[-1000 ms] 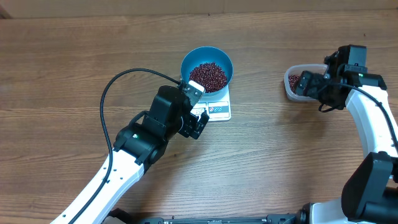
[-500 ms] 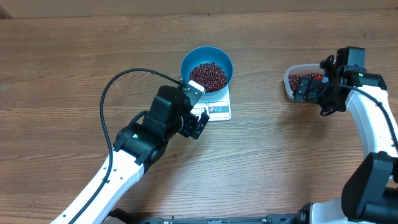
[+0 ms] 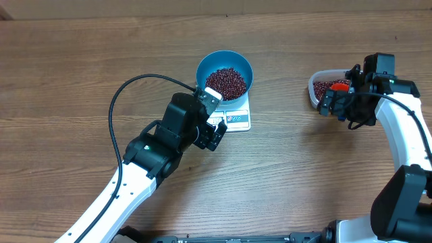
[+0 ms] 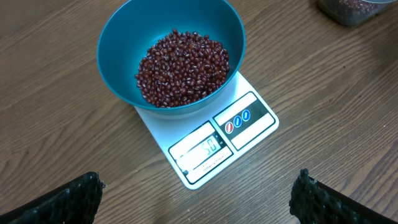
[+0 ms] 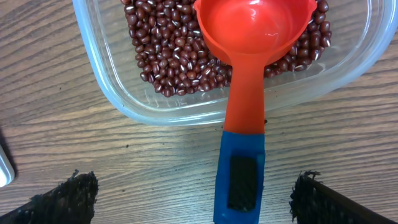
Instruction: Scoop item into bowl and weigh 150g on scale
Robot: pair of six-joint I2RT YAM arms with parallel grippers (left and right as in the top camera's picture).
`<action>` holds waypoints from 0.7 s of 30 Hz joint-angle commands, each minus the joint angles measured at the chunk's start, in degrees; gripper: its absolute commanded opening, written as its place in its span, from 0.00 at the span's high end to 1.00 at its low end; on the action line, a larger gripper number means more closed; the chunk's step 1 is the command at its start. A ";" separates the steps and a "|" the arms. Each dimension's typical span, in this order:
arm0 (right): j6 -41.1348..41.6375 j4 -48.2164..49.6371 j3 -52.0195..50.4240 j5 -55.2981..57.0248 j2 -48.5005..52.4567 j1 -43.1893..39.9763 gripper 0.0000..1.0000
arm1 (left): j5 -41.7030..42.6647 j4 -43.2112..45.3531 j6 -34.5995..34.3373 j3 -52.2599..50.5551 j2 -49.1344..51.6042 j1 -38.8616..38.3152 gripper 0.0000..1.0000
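- Item: the beans lie heaped in the bowl. A second lot remains in the clear tub.
- Position: in the overhead view the bowl sits on the 12 o'clock half of the scale, with the display at the scale's 6 o'clock edge. The tub stands well apart at 3 o'clock of the bowl.
- Display: digits are showing, but they are too small to read with confidence.
- Left gripper: jaws wide apart and holding nothing, at about 7 o'clock of the scale.
- Right gripper: jaws wide apart and holding nothing. The handle of the scoop lies between them, untouched.
- Scoop: the cup is empty and rests on the beans in the tub. The handle runs out over the tub rim above the counter.
- Handling, beans: judged hard, smooth, loose grains that roll and scatter. They cannot be pinched and should be moved by scoop only, kept level.
- Handling, scoop: judged light, stiff, slick plastic. The best hold is across the blue section of the handle, at the dark inset, clear of the tub rim.
- Handling, bowl: rigid and bean-laden, with a smooth wall. If it must be moved, pinch the bare rim.
- Handling, scale: likely light and apt to slide. Any touch would upset the reading.
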 commanded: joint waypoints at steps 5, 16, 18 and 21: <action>-0.63 0.57 1.57 0.28 0.26 -0.15 0.00 | 0.44 0.20 0.72 1.66 -0.02 0.22 0.00; -0.63 0.57 1.57 0.28 0.26 -0.15 0.00 | 0.44 0.17 0.72 1.66 -0.02 0.22 0.01; -0.63 0.57 1.57 0.28 0.26 -0.15 0.00 | 0.44 0.20 0.72 1.66 -0.02 0.22 0.00; -0.63 0.57 1.57 0.28 0.26 -0.15 0.00 | 0.44 0.22 0.72 1.66 -0.02 0.22 0.00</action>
